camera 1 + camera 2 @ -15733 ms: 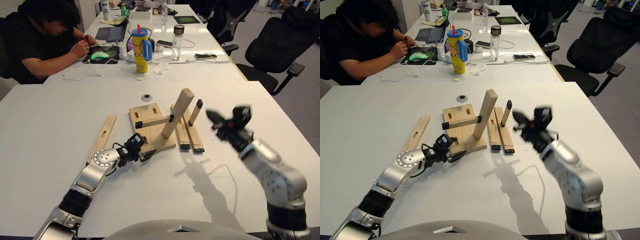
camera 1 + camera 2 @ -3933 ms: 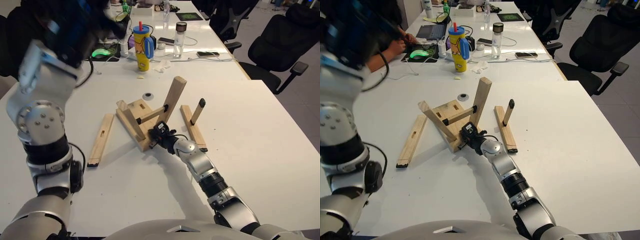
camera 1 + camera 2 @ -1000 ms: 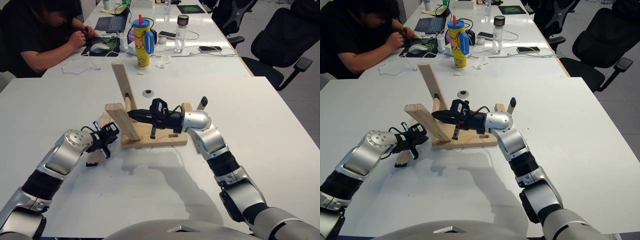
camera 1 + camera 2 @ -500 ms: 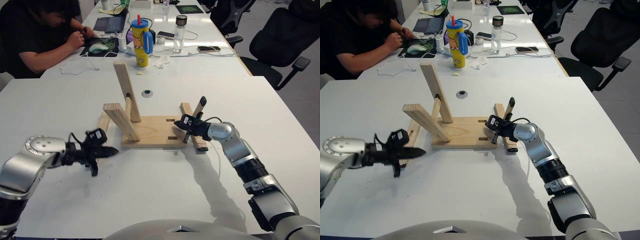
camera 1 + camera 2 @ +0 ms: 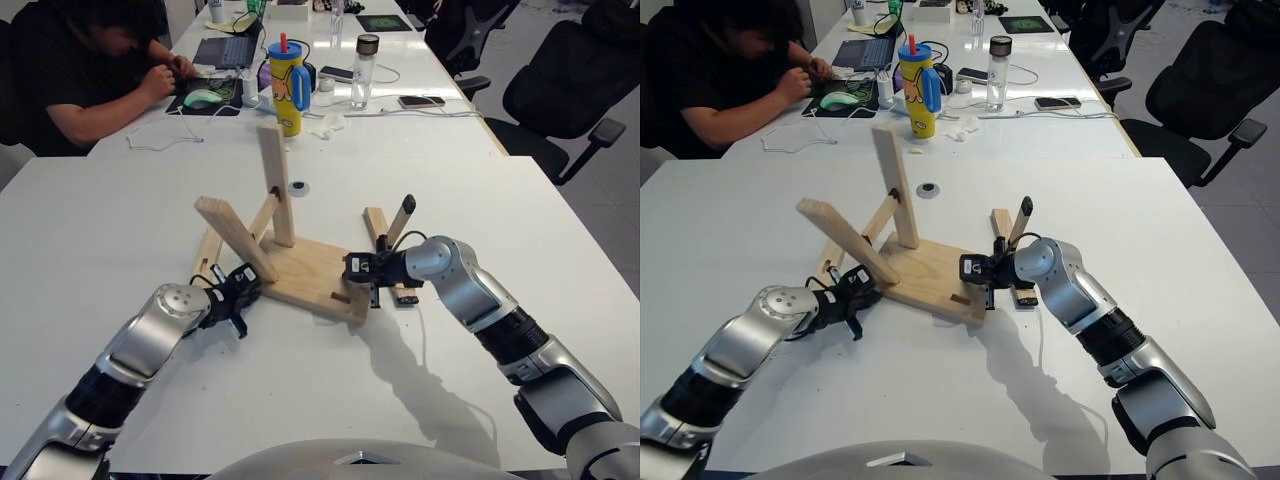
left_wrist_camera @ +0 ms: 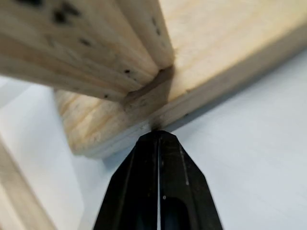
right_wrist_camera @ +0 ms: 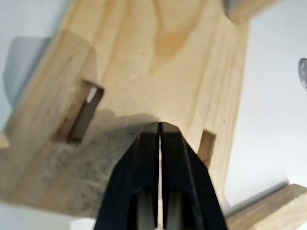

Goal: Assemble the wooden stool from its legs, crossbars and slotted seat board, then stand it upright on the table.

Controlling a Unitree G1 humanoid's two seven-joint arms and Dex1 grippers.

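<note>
Seat board (image 5: 310,272) lies mid-surface (image 5: 520,200), two legs (image 5: 275,185) socketed at its left end. Left claw (image 6: 157,135), fingers together and empty, tip at the board's edge. Right claw (image 7: 159,125), likewise closed and empty, tip on the board's face.

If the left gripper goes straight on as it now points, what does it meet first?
Probably the edge of the seat board, just below where a leg joins it. The left gripper, shut, looks almost touching it, though depth is unclear.
</note>
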